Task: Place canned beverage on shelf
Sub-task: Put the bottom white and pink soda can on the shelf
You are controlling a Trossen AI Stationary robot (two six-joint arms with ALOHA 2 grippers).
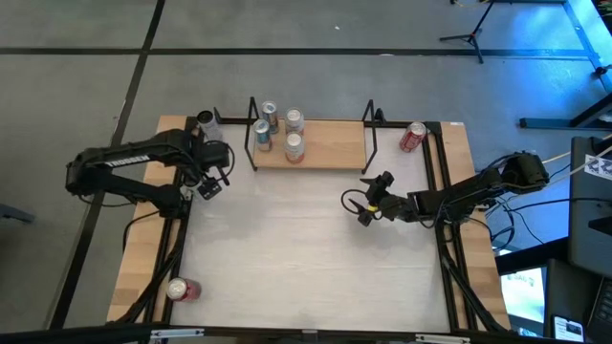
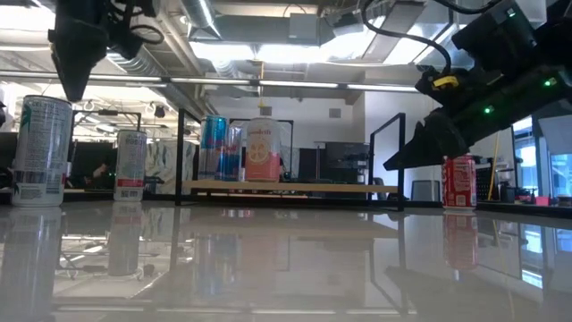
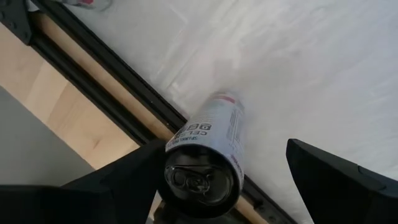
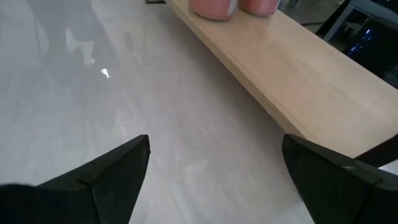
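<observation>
Hovering over the desk's (image 1: pixel 306 248) far-left corner, the left tool (image 1: pixel 212 172) has its fingers (image 3: pixel 336 177) spread, pinching nothing; a white can (image 3: pixel 208 158) stands upright directly below it, one finger close beside the can's rim, touching or not I cannot tell. Right tool (image 1: pixel 368 201) hangs above the desk in front of the shelf's (image 1: pixel 330 148) right half, fingers spread, empty. Shelf sits at the desk's far edge with four cans (image 1: pixel 282 132) grouped at its left end. One red can (image 1: pixel 412 137) stands just right of the shelf, another (image 1: pixel 182 290) stands near the front-left corner.
</observation>
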